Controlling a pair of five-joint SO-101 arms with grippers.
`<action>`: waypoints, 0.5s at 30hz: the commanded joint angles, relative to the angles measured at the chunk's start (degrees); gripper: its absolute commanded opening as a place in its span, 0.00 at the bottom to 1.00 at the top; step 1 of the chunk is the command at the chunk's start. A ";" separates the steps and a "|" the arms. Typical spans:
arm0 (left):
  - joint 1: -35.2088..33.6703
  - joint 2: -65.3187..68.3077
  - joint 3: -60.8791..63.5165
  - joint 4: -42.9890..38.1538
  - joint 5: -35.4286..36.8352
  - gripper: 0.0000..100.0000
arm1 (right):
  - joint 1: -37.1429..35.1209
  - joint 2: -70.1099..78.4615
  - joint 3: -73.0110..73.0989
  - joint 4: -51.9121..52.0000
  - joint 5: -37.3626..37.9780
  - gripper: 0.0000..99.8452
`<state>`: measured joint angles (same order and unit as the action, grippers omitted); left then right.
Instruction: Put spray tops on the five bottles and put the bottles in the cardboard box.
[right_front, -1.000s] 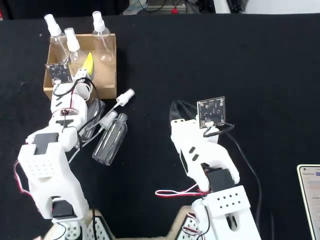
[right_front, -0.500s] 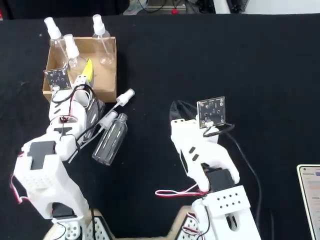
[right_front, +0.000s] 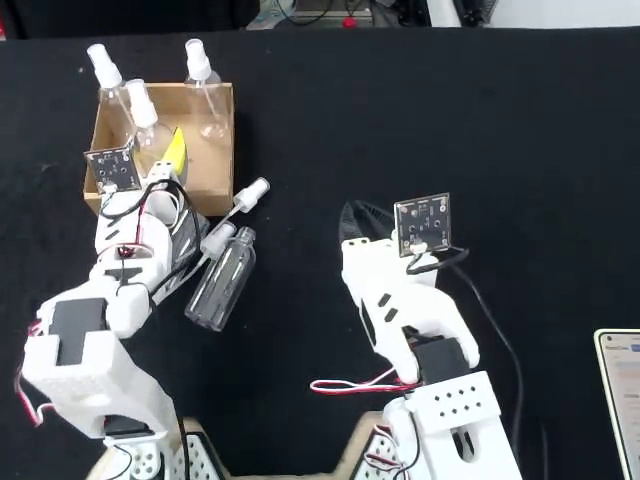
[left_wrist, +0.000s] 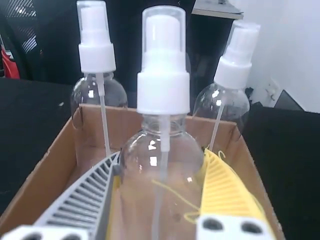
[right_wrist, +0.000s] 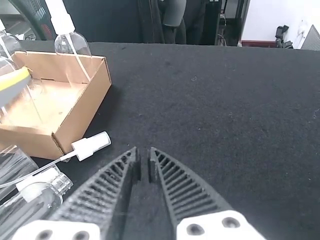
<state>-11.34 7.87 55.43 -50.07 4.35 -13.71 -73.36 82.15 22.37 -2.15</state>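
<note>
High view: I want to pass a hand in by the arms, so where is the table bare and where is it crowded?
Bare: the black table between the cardboard box and the right claw, and beyond that claw. Crowded: the box's near side, where the left claw holds a bottle, with a loose spray top and a lying bottle beside it.

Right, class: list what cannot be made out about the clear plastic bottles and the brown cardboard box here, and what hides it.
High view: the white left arm covers most of one lying clear plastic bottle.
Left wrist view: the picture's edge cuts off the gripped bottle at its base, so contact with the brown cardboard box floor is unclear.
Right wrist view: the edge crops the uncapped bottle.
</note>
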 joint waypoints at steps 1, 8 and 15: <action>-0.75 -5.98 -0.75 0.09 0.00 0.08 | 0.70 -1.98 -0.40 -1.85 0.44 0.03; -0.66 -3.78 -9.71 0.44 0.00 0.08 | 0.70 -1.98 -0.40 -1.85 0.44 0.03; -0.75 5.63 -18.07 0.09 -0.18 0.08 | 0.70 -1.98 -0.40 -1.85 0.44 0.03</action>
<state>-11.34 10.86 43.91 -49.80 4.35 -13.71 -73.36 82.15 22.37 -2.15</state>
